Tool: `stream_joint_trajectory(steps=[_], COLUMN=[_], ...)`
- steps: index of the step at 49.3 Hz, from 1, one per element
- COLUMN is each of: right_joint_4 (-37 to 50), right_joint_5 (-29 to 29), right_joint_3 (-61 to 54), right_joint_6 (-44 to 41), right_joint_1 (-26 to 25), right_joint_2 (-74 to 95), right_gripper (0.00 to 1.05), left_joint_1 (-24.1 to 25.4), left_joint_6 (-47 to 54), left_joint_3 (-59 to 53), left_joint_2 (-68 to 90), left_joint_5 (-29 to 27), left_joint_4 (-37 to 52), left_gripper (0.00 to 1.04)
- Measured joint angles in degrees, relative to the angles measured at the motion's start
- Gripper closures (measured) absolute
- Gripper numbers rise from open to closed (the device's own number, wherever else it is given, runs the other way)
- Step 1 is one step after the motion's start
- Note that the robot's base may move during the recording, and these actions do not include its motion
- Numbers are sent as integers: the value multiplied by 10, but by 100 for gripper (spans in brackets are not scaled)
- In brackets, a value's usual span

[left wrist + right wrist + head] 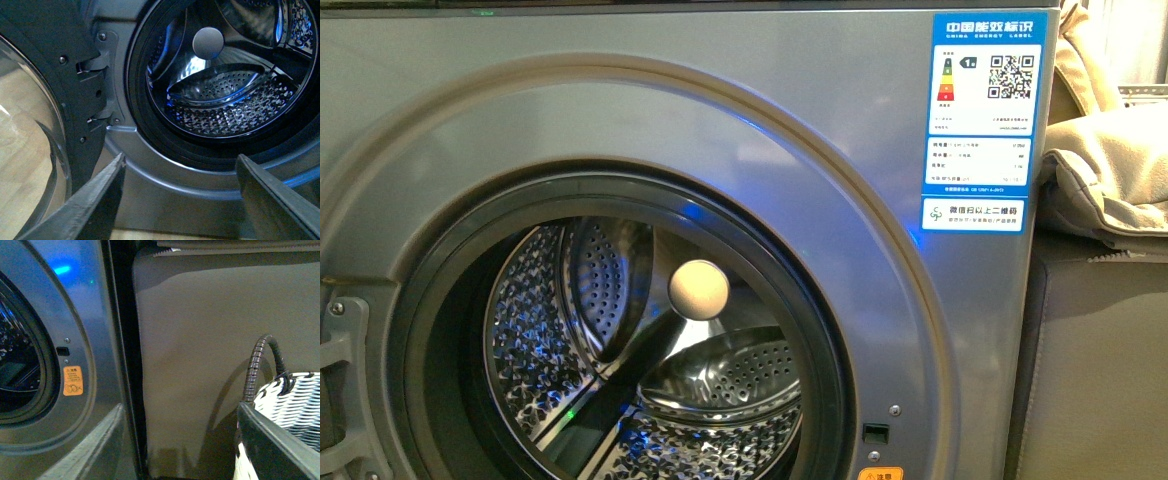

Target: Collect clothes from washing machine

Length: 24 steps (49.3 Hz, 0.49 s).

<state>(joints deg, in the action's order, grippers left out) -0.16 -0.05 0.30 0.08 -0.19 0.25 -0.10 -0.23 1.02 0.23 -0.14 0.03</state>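
The silver-grey washing machine [880,200] fills the front view, its porthole open onto the perforated steel drum [720,385]. No clothes show in the drum; they are hidden or out of view. A round beige hub cap sits at the centre of the drum's back wall. Neither arm appears in the front view. In the left wrist view my left gripper [180,175] is open and empty, just outside the washing machine [150,170], below the porthole rim. My right gripper [180,415] is open and empty, off the right edge of the washing machine [95,340].
The open door [30,125] with its glass bowl hangs at the porthole's hinge side. A grey-white woven basket [295,400] with a dark handle stands by a brown upholstered panel [200,340]. Beige cushions [1110,170] lie right of the machine. An orange sticker [73,380] marks the front.
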Motion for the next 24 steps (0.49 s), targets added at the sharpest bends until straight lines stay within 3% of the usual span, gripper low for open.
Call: stream_joint_trajectory(steps=[9,24], right_joint_4=[0,0], right_joint_5=[0,0], right_joint_3=[0,0], right_joint_6=[0,0], right_joint_1=[0,0], right_joint_2=[0,0], right_gripper=[6,8], left_joint_1=[0,0], left_joint_6=[0,0], left_joint_3=[0,0], left_joint_2=[0,0], left_joint_5=[0,0], left_joint_4=[0,0], left_gripper=[5,7])
